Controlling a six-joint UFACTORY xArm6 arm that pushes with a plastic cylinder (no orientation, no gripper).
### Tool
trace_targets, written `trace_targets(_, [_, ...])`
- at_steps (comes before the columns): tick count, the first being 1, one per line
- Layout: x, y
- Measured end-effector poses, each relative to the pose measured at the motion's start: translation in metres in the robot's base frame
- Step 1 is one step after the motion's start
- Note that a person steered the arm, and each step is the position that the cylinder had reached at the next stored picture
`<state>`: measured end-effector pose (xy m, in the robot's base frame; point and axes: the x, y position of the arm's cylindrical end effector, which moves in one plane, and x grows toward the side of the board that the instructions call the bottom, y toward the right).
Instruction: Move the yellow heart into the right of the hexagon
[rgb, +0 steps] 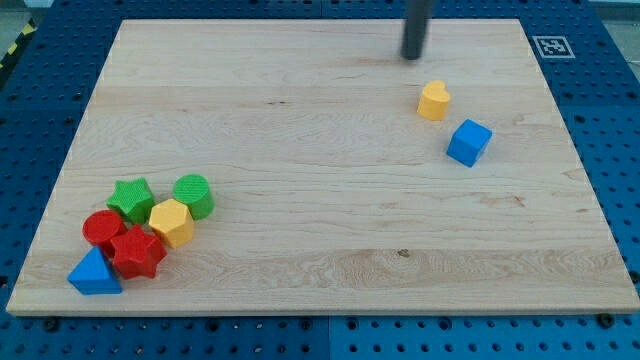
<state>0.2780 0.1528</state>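
The yellow heart (433, 100) lies on the wooden board at the view's upper right. The yellow hexagon (172, 222) sits in a cluster of blocks at the view's lower left, far from the heart. My tip (412, 57) is at the view's top, a short way above and slightly left of the heart, not touching it. A blue cube (469, 142) lies just below and right of the heart.
Around the hexagon are a green star (131, 198), a green cylinder (193, 195), a red cylinder (103, 229), a red star (137, 252) and a blue triangle (94, 273). The board (320, 200) rests on a blue pegboard table.
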Motion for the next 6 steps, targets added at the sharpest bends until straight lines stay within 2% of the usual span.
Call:
trace_targets(2, [0.057,0.006])
trace_targets(6, [0.127,-0.032])
